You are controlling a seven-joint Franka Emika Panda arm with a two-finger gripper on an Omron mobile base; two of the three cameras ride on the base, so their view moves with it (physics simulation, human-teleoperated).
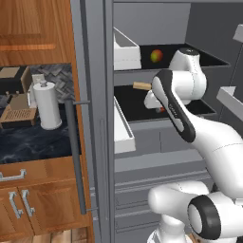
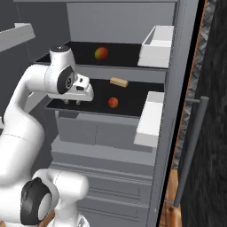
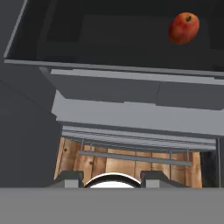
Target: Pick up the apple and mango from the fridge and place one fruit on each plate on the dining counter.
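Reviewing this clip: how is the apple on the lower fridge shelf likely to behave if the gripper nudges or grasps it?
The apple looks round and smooth, lying loose on the flat dark shelf, so a nudge would probably roll it. Its glossy curved skin may slip from the fingers unless they close across its middle. It looks firm, so likely rigid under grip.

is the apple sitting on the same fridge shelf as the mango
No: in the right base view the apple lies on the lower dark shelf beside a tan block, while the mango sits on the shelf above.
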